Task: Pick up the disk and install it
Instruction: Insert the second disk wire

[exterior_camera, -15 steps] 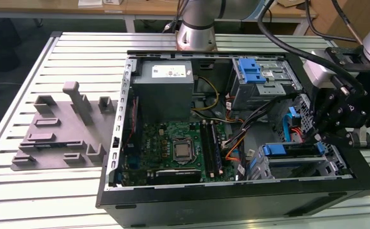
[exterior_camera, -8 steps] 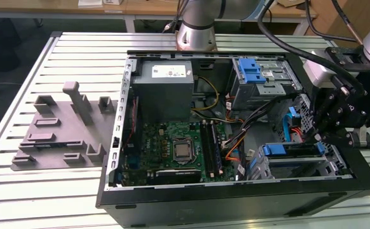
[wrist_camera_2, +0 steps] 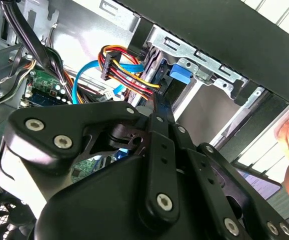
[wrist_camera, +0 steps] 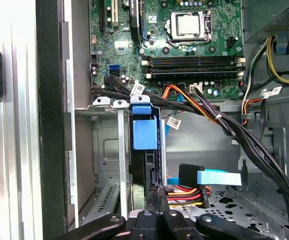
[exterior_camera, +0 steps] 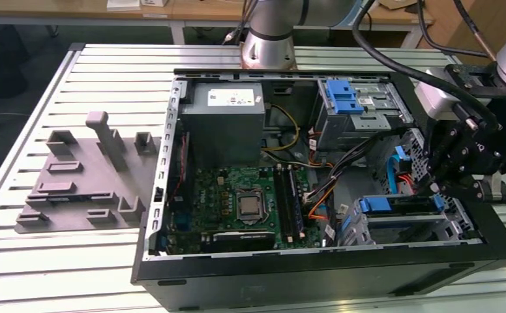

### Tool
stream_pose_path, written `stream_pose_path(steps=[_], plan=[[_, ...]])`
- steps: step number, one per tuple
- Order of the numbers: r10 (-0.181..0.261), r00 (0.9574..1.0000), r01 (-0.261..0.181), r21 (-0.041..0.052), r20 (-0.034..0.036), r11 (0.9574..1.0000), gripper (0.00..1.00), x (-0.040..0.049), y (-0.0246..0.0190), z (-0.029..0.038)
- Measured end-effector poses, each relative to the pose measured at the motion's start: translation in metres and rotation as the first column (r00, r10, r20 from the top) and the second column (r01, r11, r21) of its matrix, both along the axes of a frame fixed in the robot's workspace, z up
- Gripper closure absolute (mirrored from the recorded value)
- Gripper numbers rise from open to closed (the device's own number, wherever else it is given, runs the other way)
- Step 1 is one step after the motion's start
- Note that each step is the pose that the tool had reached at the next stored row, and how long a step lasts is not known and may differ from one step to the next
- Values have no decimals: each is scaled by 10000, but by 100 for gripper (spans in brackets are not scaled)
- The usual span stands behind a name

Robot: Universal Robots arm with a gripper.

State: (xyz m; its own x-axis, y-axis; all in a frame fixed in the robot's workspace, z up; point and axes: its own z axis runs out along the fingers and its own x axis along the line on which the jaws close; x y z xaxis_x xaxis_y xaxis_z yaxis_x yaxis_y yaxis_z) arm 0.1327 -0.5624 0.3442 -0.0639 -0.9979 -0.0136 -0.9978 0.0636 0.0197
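Down in the drive bay corner of the open computer case point(exterior_camera: 323, 274), your hand point(wrist_camera: 157, 212) sits right at the back end of the disk point(wrist_camera: 145, 165), fingers drawn close together. Whether they actually pinch the disk's edge or just press against it, I can't tell from these angles. The disk stands on edge in the bay slot, its blue carrier tab point(wrist_camera: 145, 134) facing the motherboard point(wrist_camera: 184, 45), so it looks already slid in along the metal rails, probably most of the way home.

That's why the hand comes in from the case's open side, in line with the slot. The power and data cables point(wrist_camera: 189, 189) hang just beside the hand, with the blue ribbon point(wrist_camera: 218, 177) close by, so there's a snag risk. In the exterior view the case lies on its side on the slatted surface point(exterior_camera: 27, 261), the grey fixture point(exterior_camera: 83, 176) well apart.
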Motion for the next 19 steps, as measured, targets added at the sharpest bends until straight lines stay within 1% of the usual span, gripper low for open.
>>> stream_pose_path(steps=[2,4,9,12,13,16,19], plan=[[1,10000,-1,0,1,10000,89,-19,0,0],[0,10000,0,0,0,10000,89,-71,0,0],[0,10000,0,1,5,10000,89,-266,0,-2],[0,10000,0,1,6,10000,89,-278,-1,-2],[0,10000,0,-1,5,10000,89,-278,0,8],[0,10000,0,1,5,10000,89,-278,0,85],[0,10000,0,1,5,10000,89,-278,0,193]])
